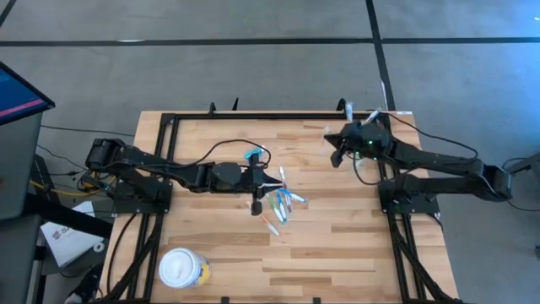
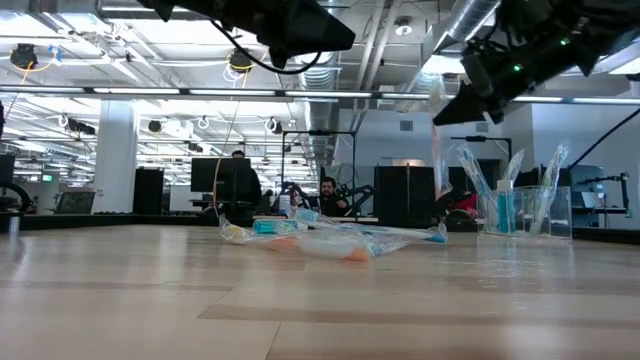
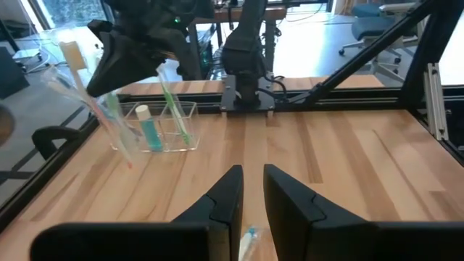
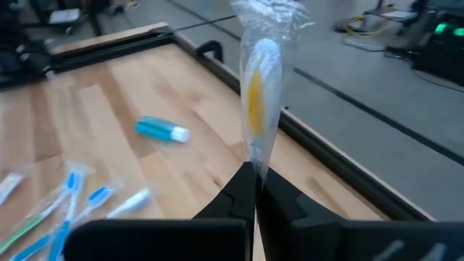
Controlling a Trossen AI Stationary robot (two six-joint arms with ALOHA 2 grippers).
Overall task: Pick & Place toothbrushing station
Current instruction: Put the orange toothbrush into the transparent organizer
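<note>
Several wrapped toothbrushes (image 1: pixel 283 203) lie in a loose pile mid-table. A blue tube with a white cap (image 4: pixel 163 130) lies on its side beyond them. The clear tumbler (image 3: pixel 156 129) stands at the far right corner; a second blue tube (image 3: pixel 148 130) and some toothbrushes stand in it. My right gripper (image 4: pixel 254 174) hovers beside the tumbler, shut on a wrapped toothbrush (image 3: pixel 98 101). My left gripper (image 3: pixel 250 192) hangs above the pile, its fingers a narrow gap apart with nothing between them. My left gripper has nothing between its two fingers. The fingers point nearly level toward the table's right. My right gripper pinches the wrapped toothbrush's handle (image 4: pixel 254 165) between its two fingertips, through the clear wrapper. The yellow-bristled head (image 4: pixel 255 94) stands above the fingers. The toothbrush is clear of the table, slanting beside the tumbler with its lower end (image 3: pixel 127 158) hanging free.
A large yellow tub with a white lid (image 1: pixel 183 268) stands near the table's front left. Black frame rails (image 1: pixel 253 114) run along the table's far edge and sides. Bare wood lies between the pile and the tumbler.
</note>
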